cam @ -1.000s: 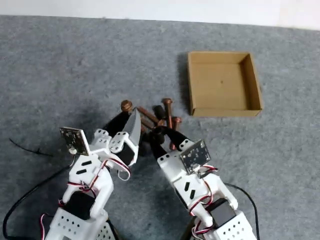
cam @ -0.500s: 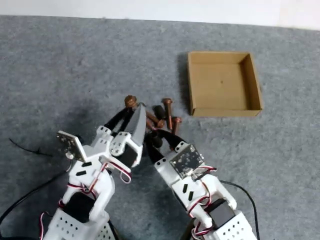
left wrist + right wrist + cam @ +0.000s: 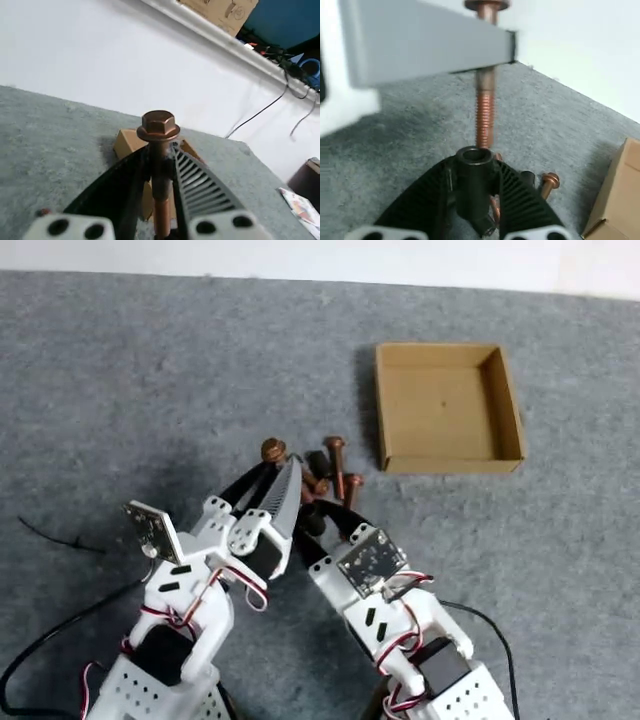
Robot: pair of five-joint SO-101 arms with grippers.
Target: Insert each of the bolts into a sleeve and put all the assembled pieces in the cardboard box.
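My left gripper (image 3: 159, 165) is shut on a copper bolt (image 3: 158, 150), head up, lifted above the table; from above the bolt (image 3: 273, 451) sticks out past the left gripper (image 3: 283, 488). My right gripper (image 3: 475, 187) is shut on a black sleeve (image 3: 472, 182), its open end pointing at the bolt's threaded tip (image 3: 485, 120) just above it. In the high view the right gripper (image 3: 312, 525) sits right beside the left one. More bolts (image 3: 337, 468) and a black sleeve (image 3: 320, 463) lie on the mat between the grippers and the cardboard box (image 3: 447, 408).
The cardboard box (image 3: 615, 200) stands open, with nothing visible inside, at the back right of the grey mat (image 3: 130, 390). A thin black wire (image 3: 55, 537) lies at the left edge. Both arm bases crowd the front middle.
The left gripper has carried the bolt rightward and slightly up, over the right gripper's sleeve. The right gripper has shifted slightly left, toward it.
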